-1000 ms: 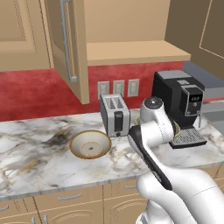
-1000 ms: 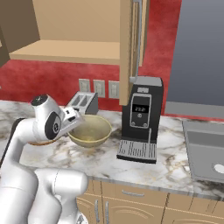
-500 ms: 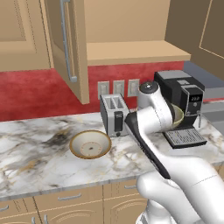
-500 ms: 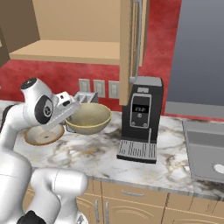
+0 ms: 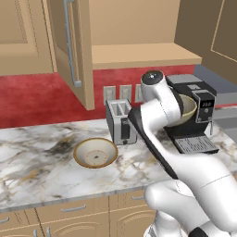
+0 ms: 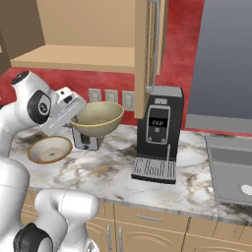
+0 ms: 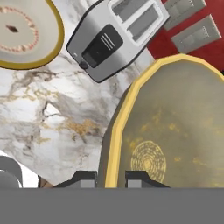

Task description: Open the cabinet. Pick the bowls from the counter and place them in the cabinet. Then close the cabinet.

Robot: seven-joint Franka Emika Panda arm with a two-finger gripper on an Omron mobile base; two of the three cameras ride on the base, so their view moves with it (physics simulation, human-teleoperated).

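Marble counter (image 5: 41,171) fills the lower left of the left base view, with the tan-rimmed bowl (image 5: 95,152) resting on it. Our gripper (image 7: 110,178) pinches the rim of the olive-yellow bowl (image 6: 97,118), held aloft at centre. We judge the cabinet (image 5: 143,54) open; both bowls remain unshelved, closing undone.

The deep round olive-yellow bowl (image 7: 175,127) has a brighter yellow rim and a pale ringed swirl inside. The shallow tan-rimmed bowl (image 5: 96,152) is cream within, speckled reddish. The white-grey marble worktop (image 5: 41,162) carries dark and brownish veins. The silver toaster (image 7: 114,33) has a black panel.
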